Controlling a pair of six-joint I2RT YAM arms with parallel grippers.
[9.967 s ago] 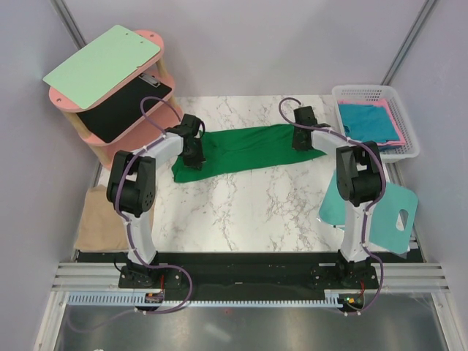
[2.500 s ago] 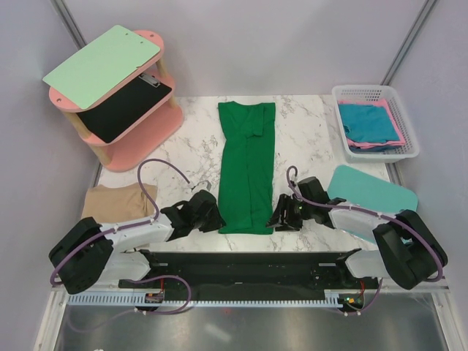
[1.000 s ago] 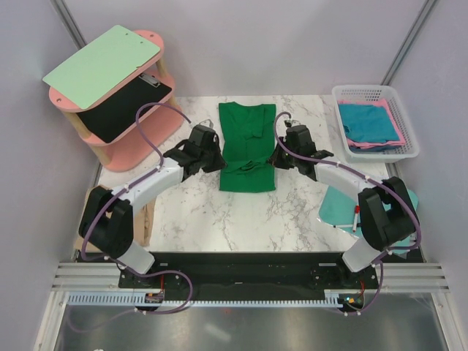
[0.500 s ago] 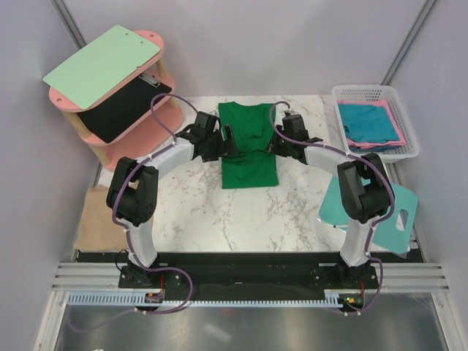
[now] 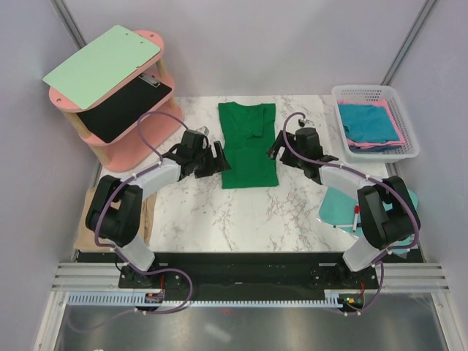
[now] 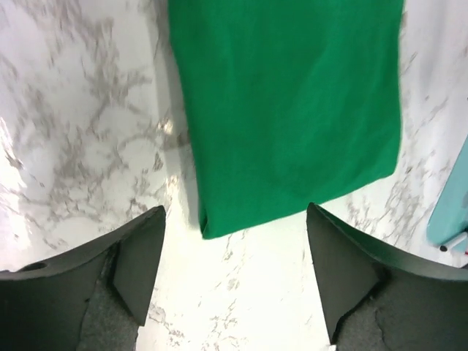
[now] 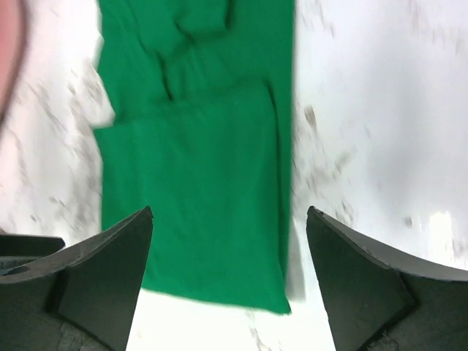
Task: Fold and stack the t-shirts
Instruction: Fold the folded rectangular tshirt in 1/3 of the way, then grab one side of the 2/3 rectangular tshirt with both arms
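Note:
The dark green t-shirt (image 5: 248, 146) lies at the back middle of the marble table, folded narrow with its lower half doubled up over the top. My left gripper (image 5: 218, 159) stands open just left of it, with nothing between its fingers. In the left wrist view the shirt's folded corner (image 6: 292, 110) lies just beyond the open gripper (image 6: 234, 252). My right gripper (image 5: 276, 150) is open at the shirt's right edge. The right wrist view has the green cloth (image 7: 197, 205) below and beyond the empty open gripper (image 7: 228, 256). A teal-blue t-shirt (image 5: 368, 119) lies on a pink one (image 5: 395, 126) in the basket. A tan t-shirt (image 5: 86, 227) lies at the left, partly behind the left arm.
A white basket (image 5: 406, 121) stands at the back right. A pink two-tier shelf (image 5: 150, 130) at the back left carries a pale green clipboard (image 5: 102, 64). The mint-teal board (image 5: 338, 206) lies at the table's right edge under the right arm.
Both grippers have opened and let go of the green shirt's hem after laying it over the upper half. Both have drawn back a little toward me and outward.

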